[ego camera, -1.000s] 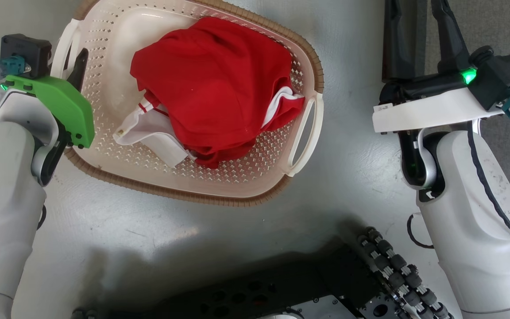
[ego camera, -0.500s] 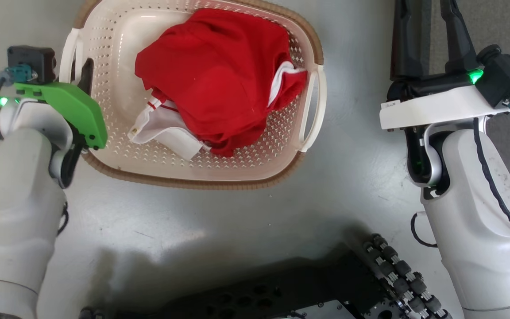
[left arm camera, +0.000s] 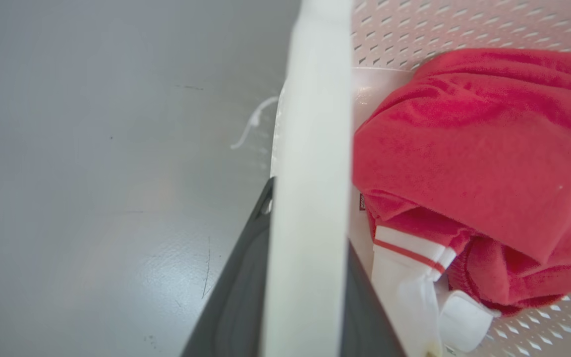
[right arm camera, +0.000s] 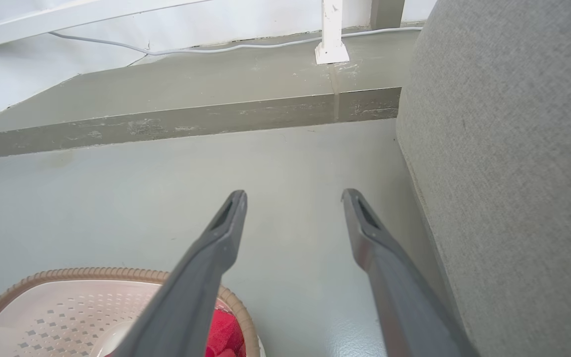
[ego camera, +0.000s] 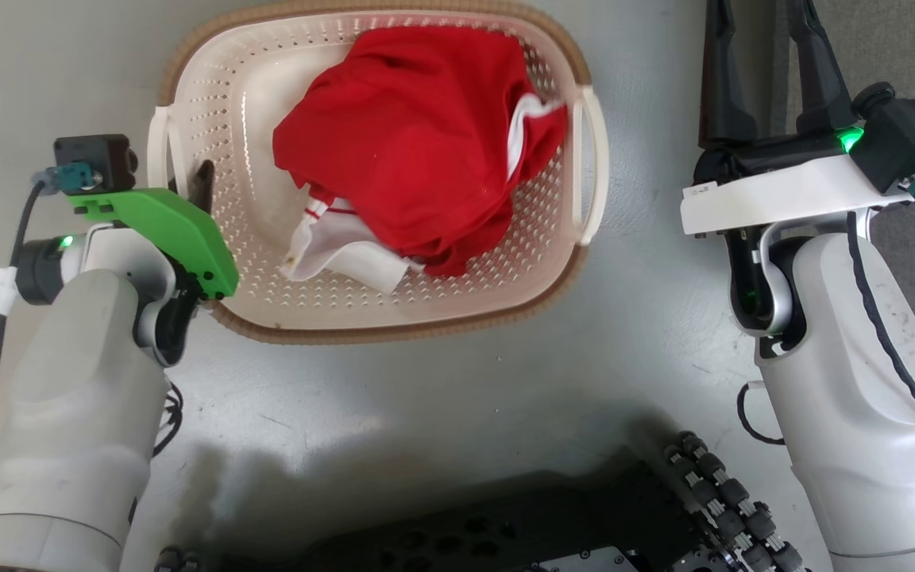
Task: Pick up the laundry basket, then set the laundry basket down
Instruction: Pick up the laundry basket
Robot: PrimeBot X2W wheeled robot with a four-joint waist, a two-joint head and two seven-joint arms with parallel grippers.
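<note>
Looking down from my head, I see my left pincer (ego camera: 186,173) closed on the left handle (ego camera: 159,147) of the laundry basket (ego camera: 394,330). One dark finger (ego camera: 204,183) stands just inside the basket wall; the other I cannot make out behind my green wrist cover (ego camera: 164,226). To the right of that pincer the basket spreads across the grey floor (ego camera: 426,413), and I cannot tell whether it touches the floor. A crumpled red garment (ego camera: 418,135) with a white striped cuff (ego camera: 346,254) lies in it. My right pincer (ego camera: 767,63) hangs well apart from the basket, to the right of the right handle (ego camera: 594,171), its two fingers spread and holding nothing. From my left wrist, the white handle bar runs straight up between my two fingers, which press against it on either side. Bare floor lies to the left of the pincer, and the red garment and its cuff lie to the right against the perforated wall. From my right wrist, the fingers gape wide over bare floor. The basket's brown rim shows down to their left, a grey fabric-covered block (right arm camera: 513,148) rises close on their right, and beyond the tips are a low ledge (right arm camera: 191,121), a white cable (right arm camera: 216,48) and a white post (right arm camera: 331,39).
</note>
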